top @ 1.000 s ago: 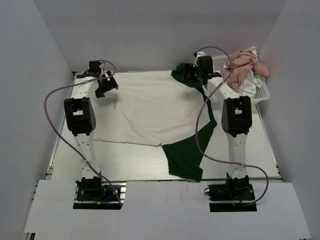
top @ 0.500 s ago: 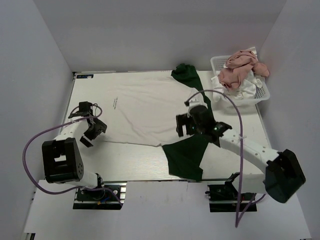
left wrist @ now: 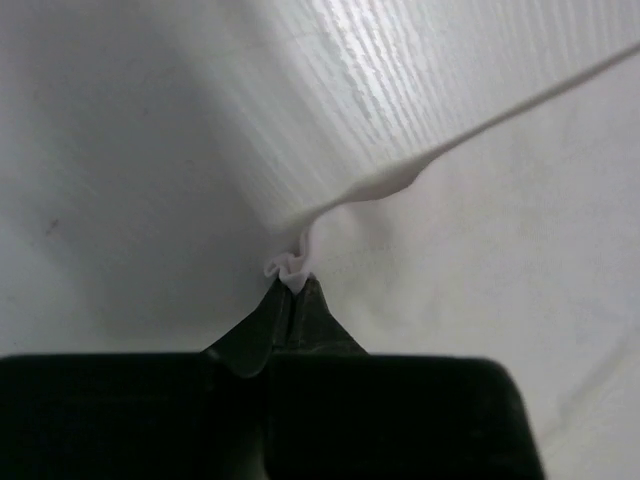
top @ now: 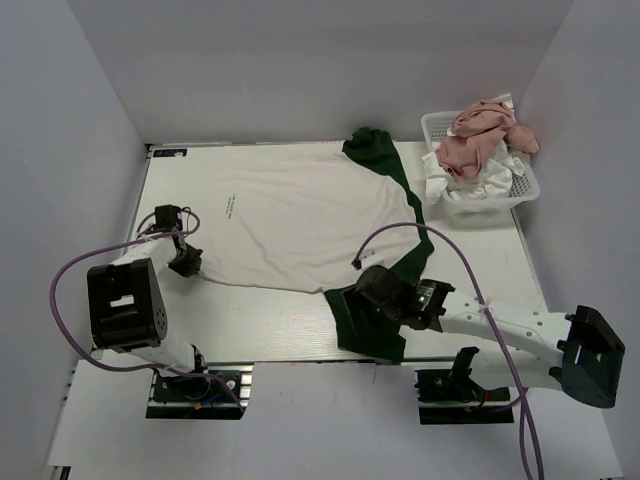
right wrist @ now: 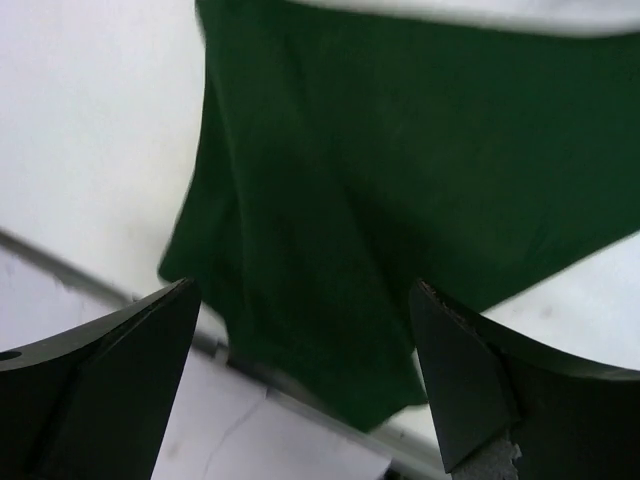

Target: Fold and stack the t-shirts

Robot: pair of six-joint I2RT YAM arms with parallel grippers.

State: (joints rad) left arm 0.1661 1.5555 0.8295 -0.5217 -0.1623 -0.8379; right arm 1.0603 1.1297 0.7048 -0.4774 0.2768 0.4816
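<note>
T-shirt (top: 300, 215) lies spread across the worktop (top: 260, 320). Left gripper (left wrist: 295, 285) is clamped on a slim pinch of hem (left wrist: 292, 264) by the left edge. Right gripper (right wrist: 300, 300) stands with jaws apart over the green sleeve (right wrist: 330, 180). Risk: so slight a pinch slips when lifted.

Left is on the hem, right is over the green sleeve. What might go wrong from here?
1. The left gripper holds only a small pucker of the white shirt at its hem; the cloth may slip out on lifting.
2. The right gripper hangs open over the green sleeve, whose end lies at the near edge of the table; closing low there could strike that edge.
</note>
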